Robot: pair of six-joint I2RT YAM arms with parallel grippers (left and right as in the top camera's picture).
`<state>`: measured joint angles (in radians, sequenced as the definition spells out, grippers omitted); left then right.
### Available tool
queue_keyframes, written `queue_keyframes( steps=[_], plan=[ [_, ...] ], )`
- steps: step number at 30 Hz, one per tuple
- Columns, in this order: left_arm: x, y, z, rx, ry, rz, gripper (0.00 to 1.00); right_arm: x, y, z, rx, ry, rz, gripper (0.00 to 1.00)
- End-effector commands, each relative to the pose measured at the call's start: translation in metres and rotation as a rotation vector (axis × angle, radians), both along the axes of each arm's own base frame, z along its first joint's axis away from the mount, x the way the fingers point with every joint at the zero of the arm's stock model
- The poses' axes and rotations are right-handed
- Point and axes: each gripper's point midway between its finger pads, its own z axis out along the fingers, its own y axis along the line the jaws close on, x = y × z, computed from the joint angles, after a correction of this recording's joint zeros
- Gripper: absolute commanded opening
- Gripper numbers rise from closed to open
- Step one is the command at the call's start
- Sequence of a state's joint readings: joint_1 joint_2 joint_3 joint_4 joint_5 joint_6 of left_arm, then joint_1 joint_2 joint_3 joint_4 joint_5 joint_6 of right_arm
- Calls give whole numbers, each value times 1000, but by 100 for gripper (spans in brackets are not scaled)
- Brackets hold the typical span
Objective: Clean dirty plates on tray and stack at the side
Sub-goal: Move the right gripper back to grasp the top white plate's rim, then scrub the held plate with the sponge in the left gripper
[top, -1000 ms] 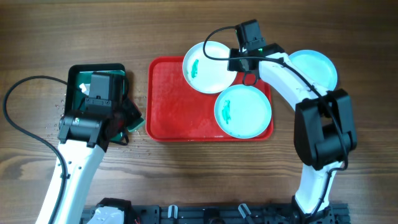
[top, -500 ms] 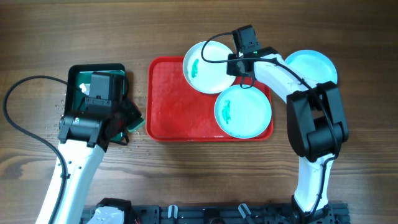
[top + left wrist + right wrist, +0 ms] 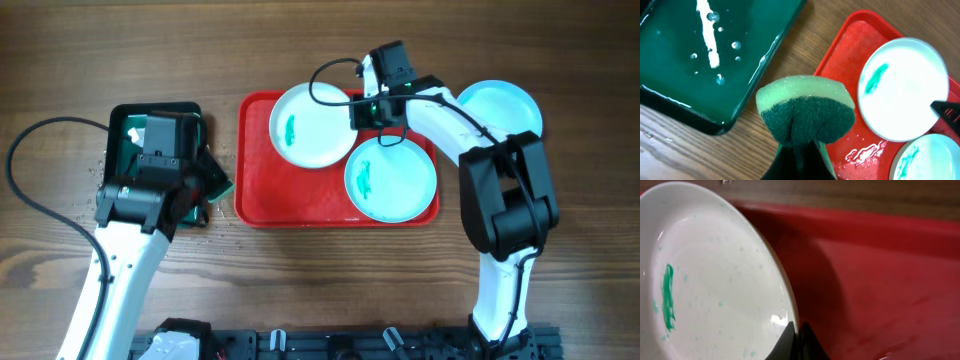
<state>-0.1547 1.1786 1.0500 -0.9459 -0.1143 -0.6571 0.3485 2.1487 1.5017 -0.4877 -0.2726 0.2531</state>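
Observation:
A white plate (image 3: 311, 125) with a teal smear is on the red tray (image 3: 262, 190), at its far side. My right gripper (image 3: 362, 112) is shut on that plate's right rim, one finger above and one below (image 3: 797, 336); the rim casts a shadow on the tray (image 3: 880, 280). A pale turquoise plate (image 3: 391, 178) with a smear lies on the tray's near right. Another turquoise plate (image 3: 505, 108) rests on the table right of the tray. My left gripper (image 3: 800, 160) is shut on a green sponge (image 3: 805, 112), left of the tray.
A dark green tray (image 3: 125, 130) holding water (image 3: 700, 60) stands at the left, beside my left arm. Water drops lie on the wood near it. A wet patch shines on the red tray's floor (image 3: 865, 152). Cables trail from both arms.
My right gripper has shut on the white plate's rim and drawn the plate leftward, further onto the tray. The left arm with the sponge has shifted slightly.

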Motion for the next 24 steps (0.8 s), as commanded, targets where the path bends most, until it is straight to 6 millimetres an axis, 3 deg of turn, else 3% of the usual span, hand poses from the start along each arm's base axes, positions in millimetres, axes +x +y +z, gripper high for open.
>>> queue_keyframes(
  steps=[1,7,15,24],
  plan=[
    [10,-11,-15,-54,37,-21,4,-28,22,-13,5,56,144,4],
    [33,-56,-47,-197,98,-180,4,-54,45,-17,-13,110,189,4],
    [63,-94,-81,-198,85,-269,4,-61,52,-23,-94,137,10,4],
    [91,-109,-142,-198,115,-275,4,-58,48,-24,-118,126,-14,4]
  ],
)
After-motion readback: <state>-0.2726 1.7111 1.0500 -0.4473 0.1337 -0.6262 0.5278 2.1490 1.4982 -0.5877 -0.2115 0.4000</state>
